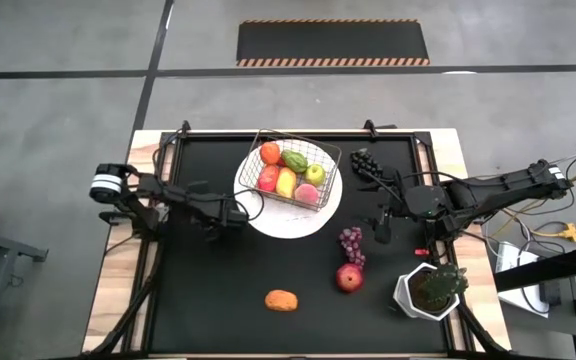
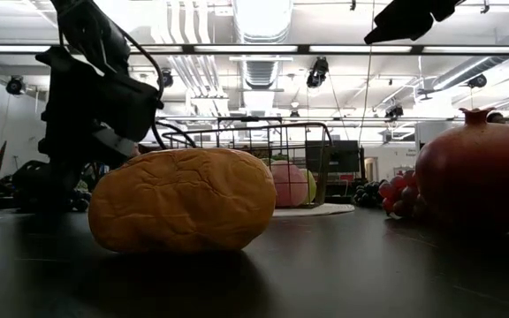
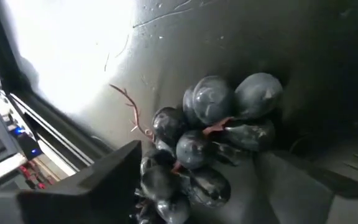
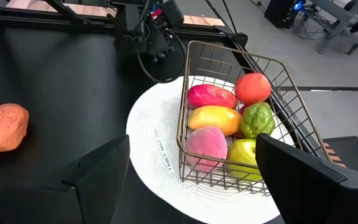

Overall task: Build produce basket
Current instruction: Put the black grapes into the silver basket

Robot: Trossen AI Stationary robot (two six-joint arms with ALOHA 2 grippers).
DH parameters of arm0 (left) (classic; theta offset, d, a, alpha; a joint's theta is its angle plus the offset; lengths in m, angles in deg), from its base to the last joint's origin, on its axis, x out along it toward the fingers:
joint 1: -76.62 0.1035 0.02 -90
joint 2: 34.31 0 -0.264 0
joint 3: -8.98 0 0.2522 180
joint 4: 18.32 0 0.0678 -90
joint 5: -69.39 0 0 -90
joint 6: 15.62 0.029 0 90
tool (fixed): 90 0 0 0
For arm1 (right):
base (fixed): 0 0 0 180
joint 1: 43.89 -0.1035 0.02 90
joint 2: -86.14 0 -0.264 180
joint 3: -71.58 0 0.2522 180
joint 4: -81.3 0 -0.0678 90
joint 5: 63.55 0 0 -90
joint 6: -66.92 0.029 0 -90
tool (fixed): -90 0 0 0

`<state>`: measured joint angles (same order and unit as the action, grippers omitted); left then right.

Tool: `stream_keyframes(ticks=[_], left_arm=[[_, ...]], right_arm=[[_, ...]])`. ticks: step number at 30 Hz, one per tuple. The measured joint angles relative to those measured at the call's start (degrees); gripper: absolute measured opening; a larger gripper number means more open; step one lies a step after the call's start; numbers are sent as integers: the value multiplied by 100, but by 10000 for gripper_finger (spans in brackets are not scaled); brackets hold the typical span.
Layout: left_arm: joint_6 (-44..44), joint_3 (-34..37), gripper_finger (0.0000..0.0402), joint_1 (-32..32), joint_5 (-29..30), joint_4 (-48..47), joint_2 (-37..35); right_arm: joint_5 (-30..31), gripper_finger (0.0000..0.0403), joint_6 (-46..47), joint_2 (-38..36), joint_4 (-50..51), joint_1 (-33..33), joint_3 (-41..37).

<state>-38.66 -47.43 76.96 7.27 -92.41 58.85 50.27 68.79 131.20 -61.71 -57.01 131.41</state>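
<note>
One wire-grid basket point(image 1: 334, 156), dark and see-through, sits on a white plate point(image 1: 303, 224) mid-tabletop, holding seven toy fruits. Four more pieces lie loose. The left claw point(image 1: 236, 214) straddles a dark grape bunch point(image 3: 210, 143); I cannot tell whether it grips. The right claw point(image 1: 380, 228) hangs released beside the plate.

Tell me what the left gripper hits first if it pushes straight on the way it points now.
Most likely the dark grape bunch: it lies between the open fingers of the left gripper, directly ahead. Depth is hard to judge.
</note>
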Motion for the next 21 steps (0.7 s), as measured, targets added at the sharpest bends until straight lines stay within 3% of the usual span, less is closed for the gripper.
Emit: stream_keyframes(ticks=[4,14,21], left_arm=[[70,12,225,34,-122,82,-24],[88,-145,17,41,-370,139,-213],[-42,-669,5,-118,-656,-149,-753]], right_arm=[[0,329,18,0,0,0,0],[2,329,110,2,2,0,0],[2,329,170,2,6,0,0]])
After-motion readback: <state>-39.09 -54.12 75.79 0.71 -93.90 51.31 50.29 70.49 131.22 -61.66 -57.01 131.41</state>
